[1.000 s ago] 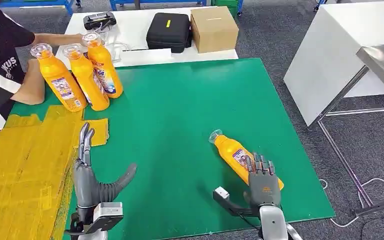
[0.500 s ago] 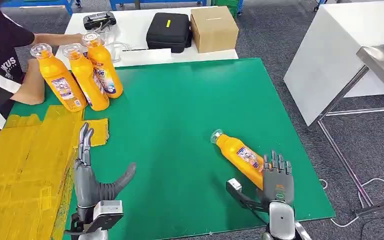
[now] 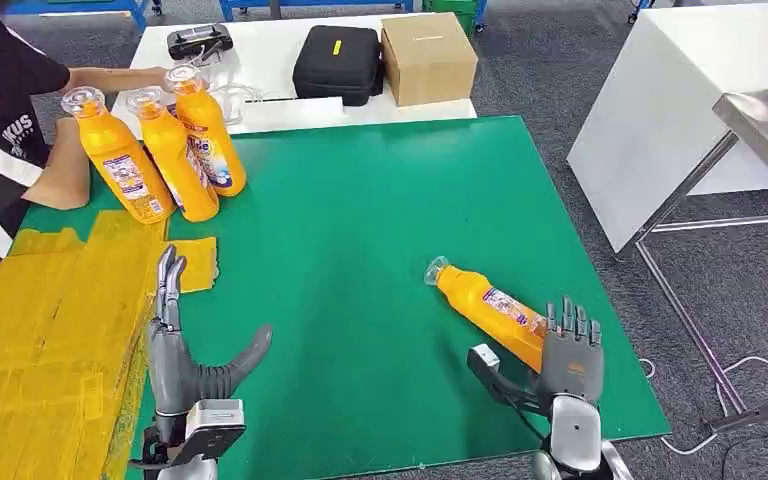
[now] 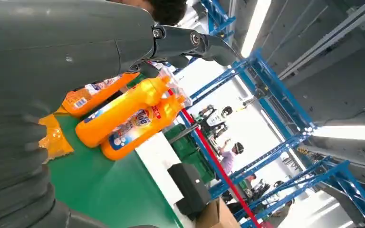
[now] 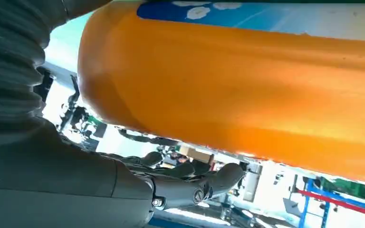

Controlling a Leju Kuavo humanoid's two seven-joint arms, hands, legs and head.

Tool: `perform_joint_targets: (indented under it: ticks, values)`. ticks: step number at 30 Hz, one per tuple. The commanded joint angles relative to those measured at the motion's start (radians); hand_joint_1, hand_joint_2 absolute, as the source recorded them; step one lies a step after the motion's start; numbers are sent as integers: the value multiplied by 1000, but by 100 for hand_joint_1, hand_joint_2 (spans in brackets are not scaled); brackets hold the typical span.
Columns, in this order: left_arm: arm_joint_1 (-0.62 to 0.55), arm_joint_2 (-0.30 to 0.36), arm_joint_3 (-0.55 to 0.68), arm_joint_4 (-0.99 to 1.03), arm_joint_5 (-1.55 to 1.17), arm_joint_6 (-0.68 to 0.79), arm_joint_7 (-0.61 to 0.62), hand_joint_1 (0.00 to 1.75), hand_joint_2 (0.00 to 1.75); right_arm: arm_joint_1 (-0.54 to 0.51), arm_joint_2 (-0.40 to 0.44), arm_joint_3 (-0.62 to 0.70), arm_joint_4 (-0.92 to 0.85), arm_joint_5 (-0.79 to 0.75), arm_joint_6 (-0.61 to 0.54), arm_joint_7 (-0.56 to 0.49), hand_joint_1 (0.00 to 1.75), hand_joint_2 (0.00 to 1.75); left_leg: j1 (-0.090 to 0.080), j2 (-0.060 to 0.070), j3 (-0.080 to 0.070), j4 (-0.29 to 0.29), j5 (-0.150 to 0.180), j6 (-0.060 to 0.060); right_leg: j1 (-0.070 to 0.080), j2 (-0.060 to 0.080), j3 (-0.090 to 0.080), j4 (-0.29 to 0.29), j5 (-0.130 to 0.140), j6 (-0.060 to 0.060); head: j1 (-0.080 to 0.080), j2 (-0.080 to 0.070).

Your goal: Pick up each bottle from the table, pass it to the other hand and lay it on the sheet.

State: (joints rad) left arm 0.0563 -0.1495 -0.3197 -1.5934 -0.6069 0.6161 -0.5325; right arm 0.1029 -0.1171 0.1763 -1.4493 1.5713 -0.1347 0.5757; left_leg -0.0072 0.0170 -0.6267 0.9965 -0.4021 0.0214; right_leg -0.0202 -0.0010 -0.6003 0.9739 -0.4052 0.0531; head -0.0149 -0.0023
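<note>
- The robot's right hand point(image 3: 570, 352) is reaching at the base end of an orange plastic bottle with a clear cap point(image 3: 484, 308), fingers spread upright and thumb out to the side; the wrist camera is showing the orange body right against the palm, but the fingers are not wrapping it, so nothing is being held.
- That bottle is lying on its side on the green table mat point(image 3: 360, 230), near the mat's right front corner, cap pointing toward the middle of the mat.
- The left hand point(image 3: 182, 352) is waiting with fingers wide apart at the inner edge of the yellow crinkled sheet point(image 3: 50, 330), holding nothing.
- Three more orange bottles point(image 3: 155, 145) are standing upright at the mat's far left corner, beside a person's arm point(image 3: 60, 175).
- No bottle is lying on the sheet; judging by this, the pick-up, hand-over and laying down are all remaining for every bottle.
</note>
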Motion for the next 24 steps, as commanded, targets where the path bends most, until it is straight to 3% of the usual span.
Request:
perform_joint_targets:
  ticks: [1,4,5,6,7,8,9,13,15,17,18,19,21,22,24]
  values:
    - [-20,8,-4,46,14,-5,3,0,175,-46,66,-109,171,-17,41,-73,0,175,2,-2,6,-1,-2,-2,2,-1,7,-2,-1,-3,0,0]
    - [-34,14,-13,66,30,-10,-6,0,175,-76,67,-135,255,-70,94,-139,2,175,2,-2,6,-1,-1,-2,2,-1,7,-3,-1,-3,0,0]
    - [-40,17,-18,75,38,-8,-11,0,175,-88,61,-136,301,-80,115,-154,12,175,2,-1,6,-1,-1,-1,1,-1,6,-2,0,-2,0,0]
    - [-44,18,-20,79,42,-8,-14,0,175,-91,55,-136,322,-88,127,-164,37,175,2,-2,8,-2,-1,-2,2,-1,8,-3,0,-2,0,0]
    - [-47,18,-21,84,43,-8,-15,0,175,-96,55,-136,334,-89,128,-166,37,175,3,-2,9,-2,-1,-2,2,-2,9,-4,0,-3,0,0]
    - [-49,17,-22,86,43,-8,-15,0,175,-96,53,-137,339,-92,125,-169,56,175,2,0,11,-1,-2,-1,2,0,6,-3,-1,-3,0,0]
    - [-56,23,-29,94,56,-5,-23,0,175,-106,47,-134,376,-127,144,-204,127,175,2,-2,12,0,-3,-3,2,-2,4,-2,-4,-7,0,0]
    - [-81,33,-49,129,87,2,-44,0,175,-126,12,-108,485,-194,198,-263,155,175,2,-4,21,-3,-9,-2,2,-4,11,-5,-11,-5,0,0]
    - [-93,39,-61,148,100,6,-55,0,175,-137,-6,-95,546,-221,213,-284,155,175,3,-1,26,-3,-9,-2,3,-1,15,-7,-12,-4,0,0]
    - [-102,44,-67,159,112,10,-62,0,175,-149,-16,-91,598,-249,218,-307,145,175,5,0,28,-4,-9,-2,4,0,18,-10,-13,-6,0,0]
    - [-107,46,-70,164,118,11,-65,0,175,-156,-21,-86,621,-255,222,-312,168,175,7,4,35,-3,-12,-2,6,4,25,-11,-14,-6,0,0]
    - [-110,46,-71,168,122,11,-67,0,175,-157,-24,-84,634,-262,223,-321,175,175,9,4,36,-4,-12,-2,7,3,26,-14,-13,-7,0,0]
    - [-117,47,-75,178,133,11,-72,0,175,-163,-31,-79,663,-274,222,-332,175,175,14,2,31,-4,-10,-2,11,1,24,-20,-9,-8,0,0]
    - [-117,46,-75,178,133,10,-72,0,175,-162,-31,-79,665,-274,222,-333,175,175,19,7,39,-1,-15,-2,13,3,33,-18,-23,-10,0,0]
    - [-119,45,-76,181,134,10,-73,0,175,-163,-32,-78,668,-274,223,-333,175,175,26,3,31,3,-15,-2,19,-2,29,-17,-36,-13,1,0]
